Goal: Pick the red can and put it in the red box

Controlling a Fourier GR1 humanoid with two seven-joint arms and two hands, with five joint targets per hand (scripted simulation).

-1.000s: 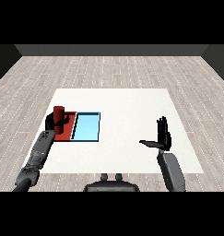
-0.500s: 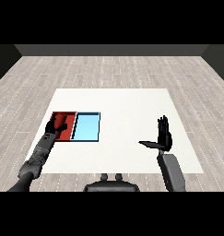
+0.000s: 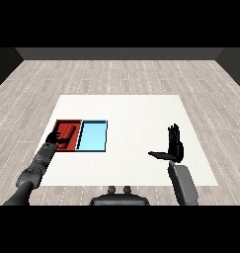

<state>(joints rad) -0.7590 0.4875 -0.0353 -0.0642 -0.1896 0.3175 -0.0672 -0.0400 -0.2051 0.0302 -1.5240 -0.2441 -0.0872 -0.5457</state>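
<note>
Red can (image 3: 67,132) lying in red tray (image 3: 60,148), light blue tray (image 3: 92,137) alongside

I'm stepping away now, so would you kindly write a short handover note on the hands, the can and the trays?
Left hand: over the red tray's near left corner; whether it grips anything cannot be told.
Right hand: open, raised over the table's right side, holding nothing.
Red can: lying inside the red tray. Light blue tray beside it holds nothing.
Done: can is in the red tray.
Left: draw the left hand clear.
</note>
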